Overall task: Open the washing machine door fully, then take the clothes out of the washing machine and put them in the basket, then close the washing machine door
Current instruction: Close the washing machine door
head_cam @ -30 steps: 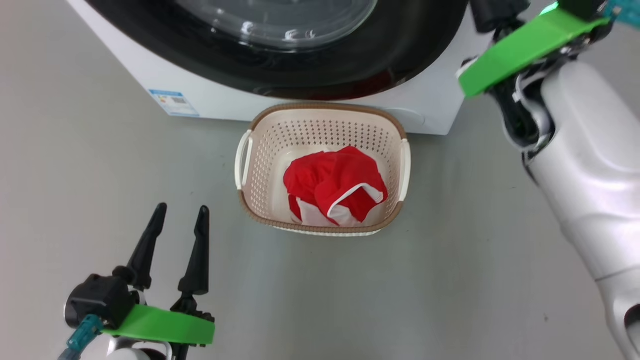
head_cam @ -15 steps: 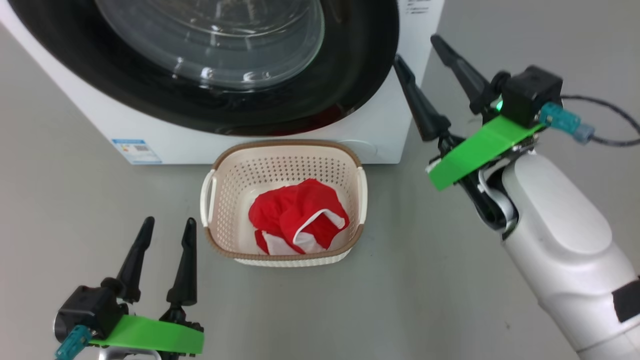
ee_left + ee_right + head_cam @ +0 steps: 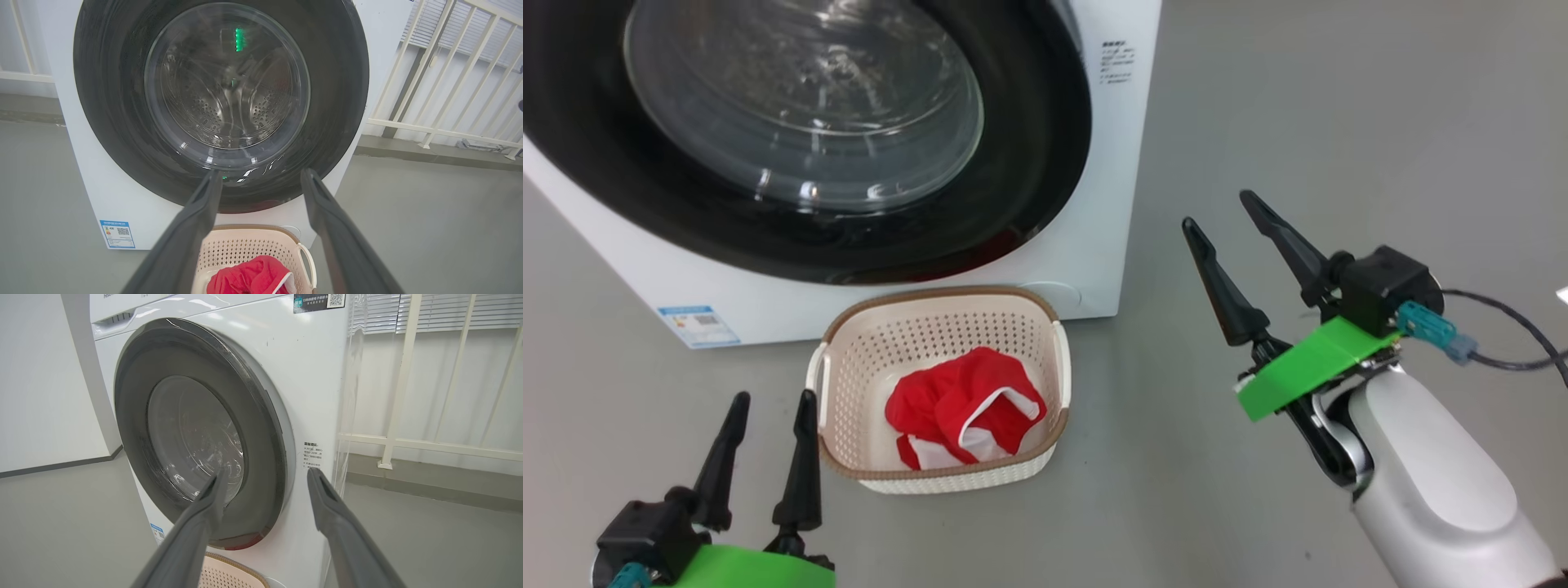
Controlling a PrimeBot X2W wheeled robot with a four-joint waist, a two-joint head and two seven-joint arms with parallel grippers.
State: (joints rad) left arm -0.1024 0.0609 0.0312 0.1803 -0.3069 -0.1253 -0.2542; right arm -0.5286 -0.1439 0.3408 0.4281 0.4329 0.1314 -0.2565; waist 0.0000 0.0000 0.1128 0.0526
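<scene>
Your left tool (image 3: 774, 397) and right tool (image 3: 1217, 209) both stand spread, empty; the clothes (image 3: 964, 404) lie in the basket (image 3: 931, 292), the washing machine door (image 3: 1029, 163) shut.

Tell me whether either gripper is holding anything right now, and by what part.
Nothing is held. The left gripper and the right gripper both stand open and empty; the clothes lie in the basket.

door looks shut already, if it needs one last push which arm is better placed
Right, probably. The right jaws stand open, raised beside the washing machine door, pointing toward it; the left jaws are raised too, farther left, facing the door.
</scene>
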